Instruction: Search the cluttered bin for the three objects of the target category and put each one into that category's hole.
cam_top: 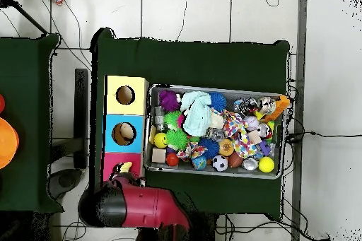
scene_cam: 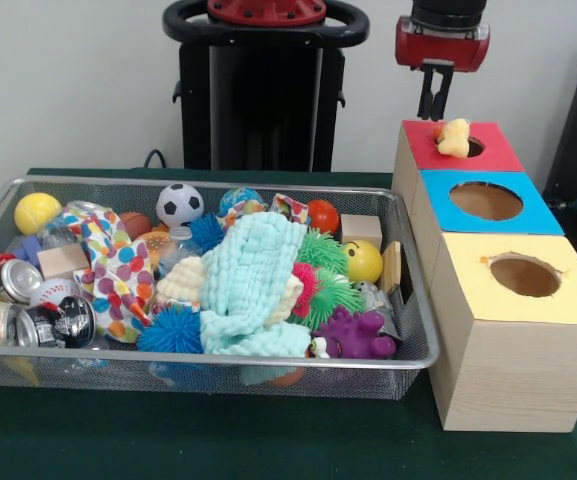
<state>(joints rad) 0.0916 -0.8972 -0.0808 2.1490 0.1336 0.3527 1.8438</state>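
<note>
Right now a small yellow-orange soft toy (scene_cam: 454, 138) sits on the rim of the hole in the red box (scene_cam: 498, 155), upper right of the front view, tilted over the opening and not yet dropped through. The gripper (scene_cam: 433, 100) hangs just above it, jaws pointing down, narrowly parted, holding nothing; toy and jaws look apart. So one target seems delivered to its hole, or nearly, and likely needs a nudge to fall. I cannot see inside the boxes, so any count of items already deposited is unknown. The blue box (scene_cam: 533, 215) and yellow box (scene_cam: 568, 300) holes look empty at the top. The wire bin (scene_cam: 408, 355) at centre left is full: a teal cloth (scene_cam: 253, 285), a soccer ball (scene_cam: 179, 204), a purple toy (scene_cam: 353, 335), a smiley ball (scene_cam: 364, 261), cans (scene_cam: 16, 281). Judging by that, most searching remains, up to two more targets.
</note>
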